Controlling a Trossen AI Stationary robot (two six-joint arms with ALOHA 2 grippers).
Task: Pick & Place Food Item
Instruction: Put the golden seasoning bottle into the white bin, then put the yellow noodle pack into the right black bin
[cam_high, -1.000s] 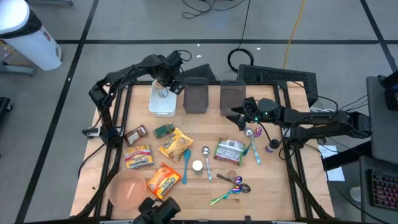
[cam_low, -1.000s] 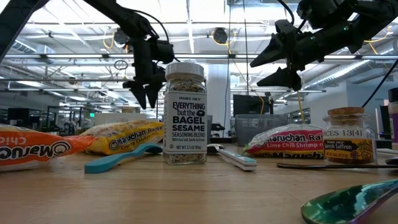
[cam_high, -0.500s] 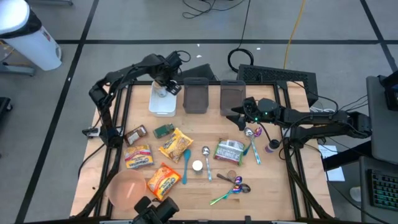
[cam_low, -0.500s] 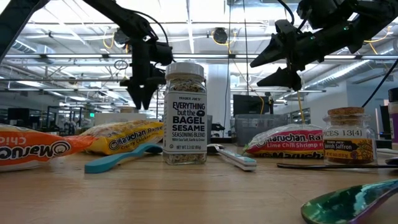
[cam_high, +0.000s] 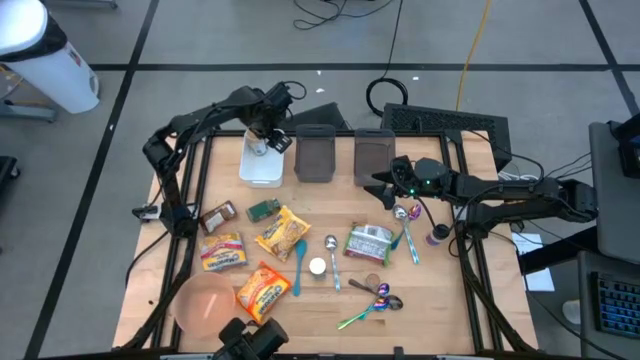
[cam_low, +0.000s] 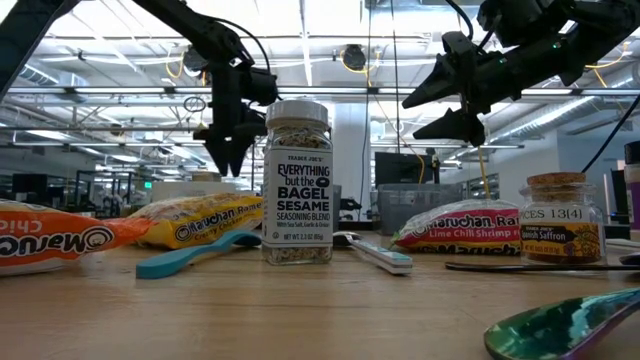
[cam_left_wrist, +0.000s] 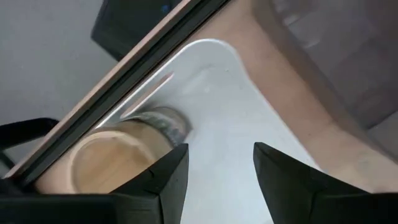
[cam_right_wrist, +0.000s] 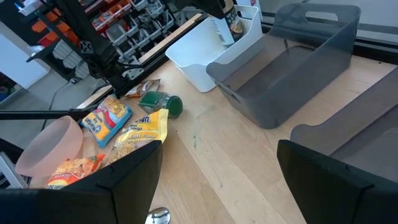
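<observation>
Inside the white rectangular plastic bin (cam_high: 262, 165) at the far left of the wooden table (cam_high: 440, 300), a clear spice jar with a pale wooden-looking lid (cam_left_wrist: 118, 155) leans against the bin's wall, its dark contents showing through the glass. Above the bin sits the left gripper (cam_left_wrist: 214, 171); its two dark fingers (cam_left_wrist: 168, 177) stand partly apart, one just beside the jar, which is outside the gap between them. From overhead the jar (cam_high: 260, 143) shows in the bin's far end, under the left wrist.

Next to the white bin stand two dark grey translucent bins (cam_high: 314, 153), side by side. Hovering at the near corner of the second one, the right gripper (cam_high: 383, 186) hangs above the table with its fingers spread wide and holding nothing.

Nearer the front, yellow and orange ramen packets (cam_high: 281, 234), a small green-capped jar lying on its side (cam_high: 264, 209), a blue plastic spoon (cam_high: 299, 262), a bagel seasoning jar with a white cap (cam_low: 298, 182) and a pink bowl (cam_high: 204, 304) lie scattered on the wood
</observation>
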